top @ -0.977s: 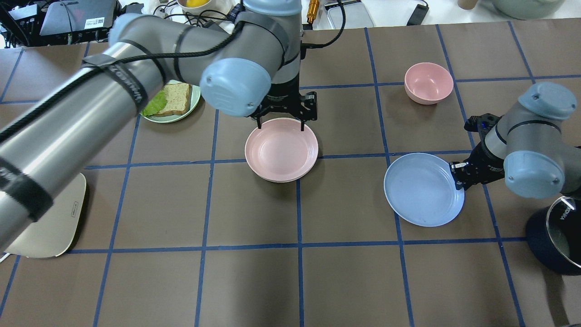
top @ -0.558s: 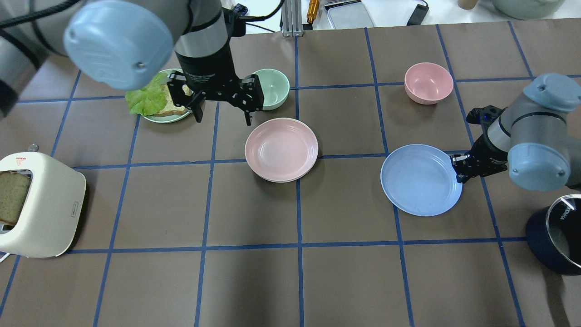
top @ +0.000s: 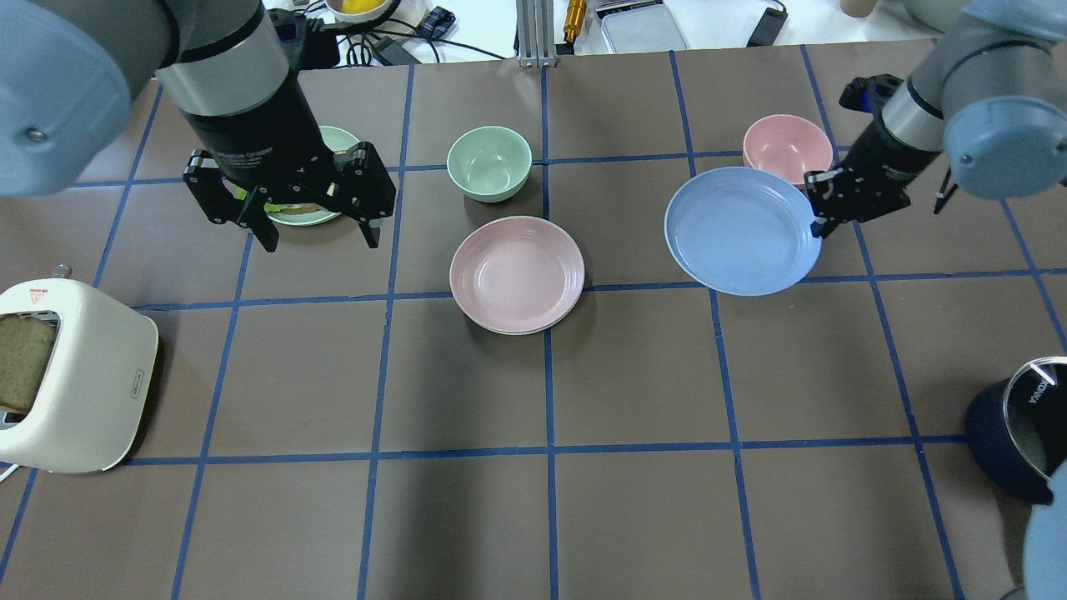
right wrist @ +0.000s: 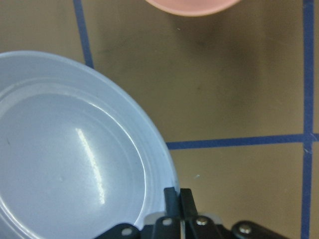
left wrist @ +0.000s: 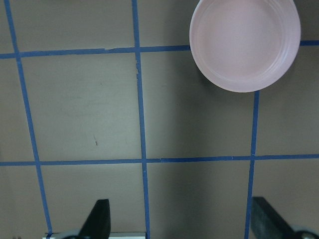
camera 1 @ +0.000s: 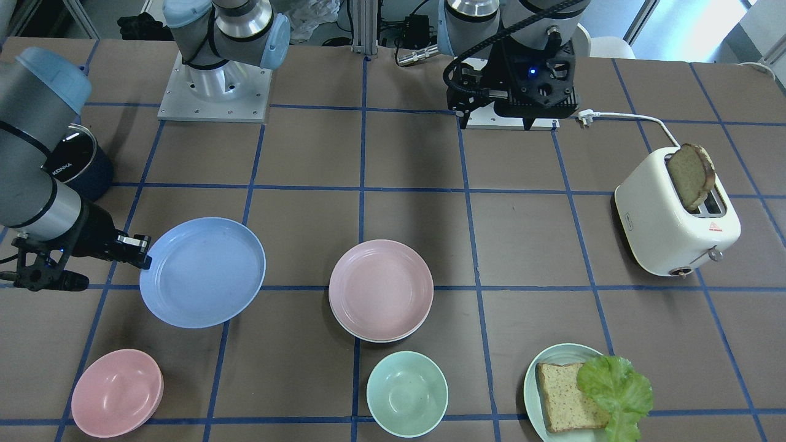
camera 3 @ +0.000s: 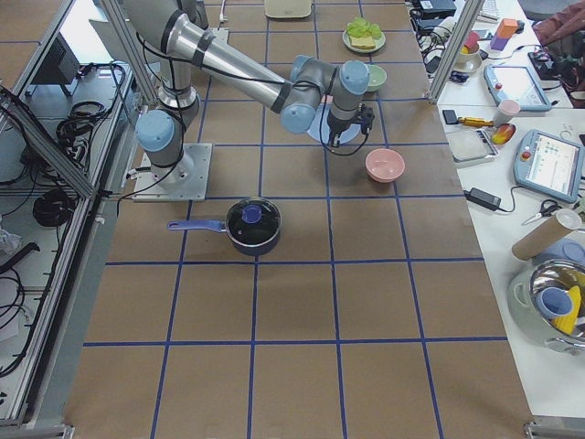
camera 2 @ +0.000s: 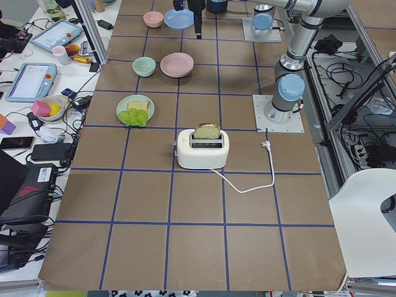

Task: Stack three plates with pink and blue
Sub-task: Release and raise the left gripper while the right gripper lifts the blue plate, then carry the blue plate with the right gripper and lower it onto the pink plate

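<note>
The pale pink plate [top: 517, 273] lies at the table's middle, on top of another pink plate whose thin rim [camera 1: 374, 339] shows under it. My right gripper [top: 819, 221] is shut on the rim of the light blue plate [top: 740, 231] and holds it above the table to the right of the stack, near the pink bowl. The right wrist view shows the pinch [right wrist: 175, 195] on the blue plate [right wrist: 75, 149]. My left gripper [top: 321, 242] is open and empty, raised to the left of the stack. The pink plate [left wrist: 245, 42] lies far ahead of it in the left wrist view.
A mint bowl [top: 489, 162] stands just behind the stack. A pink bowl [top: 788, 143] is behind the blue plate. A pale green plate with bread and lettuce [camera 1: 552, 368] lies under the left gripper. A toaster [top: 75, 375] stands front left, a dark pot [top: 1013, 442] front right.
My left gripper has pulled back from the pink plate, up and to the left, open. My right gripper has lifted the blue plate and carried it toward the far side and a little left.
</note>
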